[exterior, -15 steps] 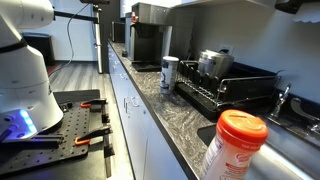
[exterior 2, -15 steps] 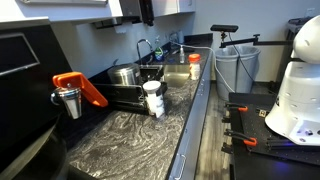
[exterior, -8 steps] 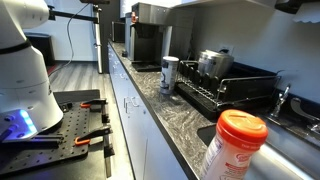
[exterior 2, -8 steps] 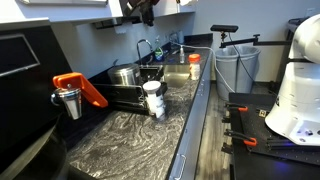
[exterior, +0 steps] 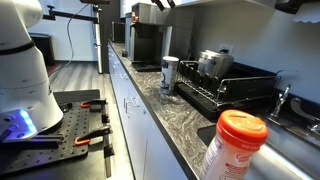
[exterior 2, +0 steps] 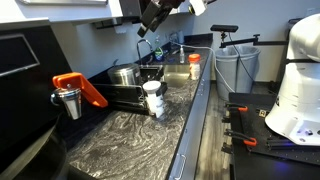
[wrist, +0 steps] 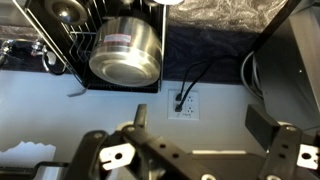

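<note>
Kitchen counter [exterior 2: 130,140] of grey marbled stone, dish rack [exterior: 245,82] with steel pot [wrist: 125,50]

This is looking like an office kitchenette. A long grey marbled stone counter [exterior: 172,112] is running above flat white cabinet fronts [exterior: 126,100]. A black wire dish rack [exterior: 228,92] is holding a shiny steel pot [exterior: 213,63], a tall black coffee machine [exterior: 148,42] is standing at the far end, and a steel sink [exterior 2: 172,73] is sitting under a curved tap [exterior 2: 143,47]. Grey waste bins [exterior 2: 238,66] are standing on the floor nearby.

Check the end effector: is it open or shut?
Open: in the wrist view the black end effector has its fingers spread wide apart, with nothing gripped between them.
</note>
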### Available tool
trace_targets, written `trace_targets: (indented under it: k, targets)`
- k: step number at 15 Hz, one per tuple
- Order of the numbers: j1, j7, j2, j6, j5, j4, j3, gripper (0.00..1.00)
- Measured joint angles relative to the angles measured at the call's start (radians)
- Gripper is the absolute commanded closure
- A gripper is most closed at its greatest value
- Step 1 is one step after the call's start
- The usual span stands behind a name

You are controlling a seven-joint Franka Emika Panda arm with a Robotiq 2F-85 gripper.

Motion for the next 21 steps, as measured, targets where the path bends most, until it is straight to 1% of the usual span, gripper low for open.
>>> trace_targets:
  k: [3,6,9,12,14,16,21]
  targets:
    - [0.066,-0.04,-0.013,-0.083,0.0,-0.005,-0.067,0.0]
    - [0.133,-0.113,-0.043,-0.169,0.0,-0.009,-0.147,0.0]
    - [0.199,-0.213,-0.102,-0.266,0.0,-0.021,-0.226,0.0]
    - [0.243,-0.302,-0.177,-0.363,0.0,-0.038,-0.277,0.0]
    - [0.259,-0.334,-0.231,-0.409,0.0,-0.057,-0.286,0.0]
    - [0.271,-0.339,-0.285,-0.44,0.0,-0.077,-0.281,0.0]
    - [0.292,-0.332,-0.388,-0.486,0.0,-0.088,-0.237,0.0]
